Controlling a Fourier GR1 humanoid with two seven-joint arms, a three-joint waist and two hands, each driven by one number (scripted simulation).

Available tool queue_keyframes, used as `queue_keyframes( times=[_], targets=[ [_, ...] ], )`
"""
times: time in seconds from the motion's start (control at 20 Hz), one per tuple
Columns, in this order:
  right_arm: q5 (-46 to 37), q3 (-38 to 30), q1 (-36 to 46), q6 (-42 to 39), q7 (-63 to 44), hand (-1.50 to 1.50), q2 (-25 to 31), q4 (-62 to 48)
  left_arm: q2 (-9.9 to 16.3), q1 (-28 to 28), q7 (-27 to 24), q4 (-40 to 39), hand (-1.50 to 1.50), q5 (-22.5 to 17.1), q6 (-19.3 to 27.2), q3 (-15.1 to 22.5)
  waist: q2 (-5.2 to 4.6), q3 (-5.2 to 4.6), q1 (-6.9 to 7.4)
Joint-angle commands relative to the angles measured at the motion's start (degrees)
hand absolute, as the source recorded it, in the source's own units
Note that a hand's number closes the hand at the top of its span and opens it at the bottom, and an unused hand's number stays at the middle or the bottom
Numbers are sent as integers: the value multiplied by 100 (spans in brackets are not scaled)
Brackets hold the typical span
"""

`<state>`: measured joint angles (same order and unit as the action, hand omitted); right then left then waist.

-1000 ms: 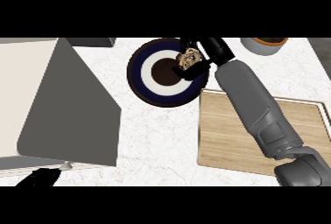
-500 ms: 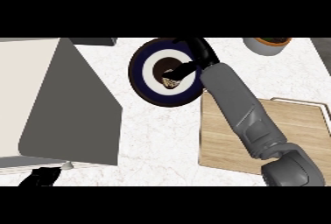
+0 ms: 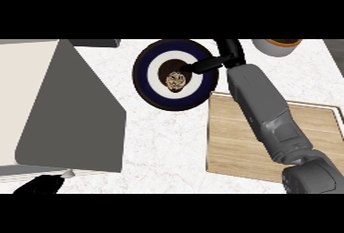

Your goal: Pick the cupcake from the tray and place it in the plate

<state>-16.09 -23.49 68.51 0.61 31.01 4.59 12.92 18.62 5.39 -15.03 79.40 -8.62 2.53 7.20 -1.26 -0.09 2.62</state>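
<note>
Starting at the far left of the plate (image 3: 151,86), a big grey and cream block (image 3: 60,109) covers that side of the counter (image 3: 168,141). Below the block and well apart from the plate, the left hand (image 3: 42,185) shows only as a dark shape at the lower edge; whether its fingers are open or curled cannot be told. The plate itself is round, with a dark blue rim, a white ring and a dark centre. The cupcake (image 3: 177,81) sits in that centre, inside the plate. Just right of the cupcake, the right hand (image 3: 209,63) reaches over the plate's right rim, a straight finger pointing toward the cupcake, not wrapped around it. Right of and below the plate lies the wooden tray (image 3: 232,145), with the grey forearm crossing it. Above the tray, right of the plate, stands a cup (image 3: 275,45).
</note>
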Motion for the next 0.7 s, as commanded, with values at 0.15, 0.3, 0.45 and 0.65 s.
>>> queue_keyframes(
  times=[0.15, 0.3, 0.45, 0.65],
  targets=[
    [684, -664, -324, -1306, 256, -150, 873, -203, 142, -622, 333, -12, 0, -41, -93, -122, -99, 26, 43],
    [574, -556, -728, -1766, 673, -150, 1106, -258, -23, -779, 419, -59, 0, -3, 32, -58, -108, 29, 28],
    [556, -556, -897, -2014, 976, -150, 1289, -263, -8, -848, 435, -76, 0, 13, 22, -46, -165, 38, 82],
    [351, -365, -1212, -2635, 1433, -150, 1739, -230, 63, -649, 395, 19, 0, 2, 3, -71, -159, 45, 139]
  ],
)
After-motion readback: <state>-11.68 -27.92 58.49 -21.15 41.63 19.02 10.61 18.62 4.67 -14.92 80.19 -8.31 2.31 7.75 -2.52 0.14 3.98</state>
